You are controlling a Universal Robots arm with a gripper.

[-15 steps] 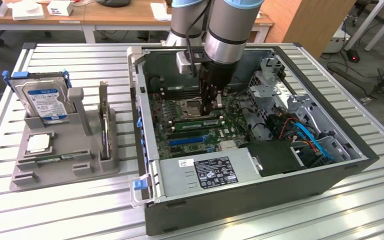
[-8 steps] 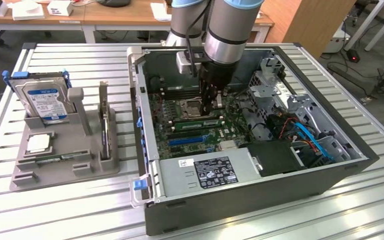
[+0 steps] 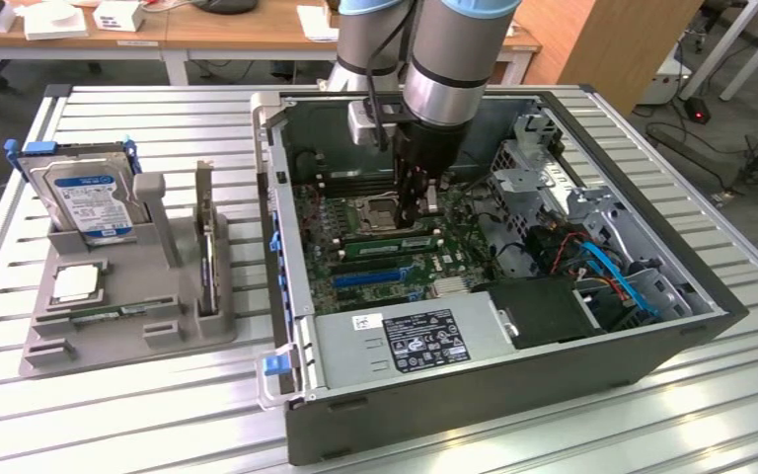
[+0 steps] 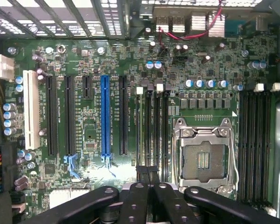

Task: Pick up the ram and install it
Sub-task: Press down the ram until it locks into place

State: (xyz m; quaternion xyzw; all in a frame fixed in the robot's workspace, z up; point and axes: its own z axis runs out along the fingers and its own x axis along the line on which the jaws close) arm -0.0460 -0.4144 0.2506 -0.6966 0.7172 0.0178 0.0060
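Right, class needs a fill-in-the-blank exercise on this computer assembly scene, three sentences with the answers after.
1. The end effector reaches into the open computer case, just above the green ___.
2. In the wrist view, the one brightly coloured long expansion slot is ___.
3. The hard drive stands in the grey holder, outside the case on the exterior view's ___.

Missing words: motherboard; blue; left

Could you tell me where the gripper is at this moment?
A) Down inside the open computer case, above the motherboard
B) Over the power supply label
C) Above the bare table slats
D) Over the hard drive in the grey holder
A: the gripper reaches down into the open computer case, just above the motherboard beside the CPU socket.
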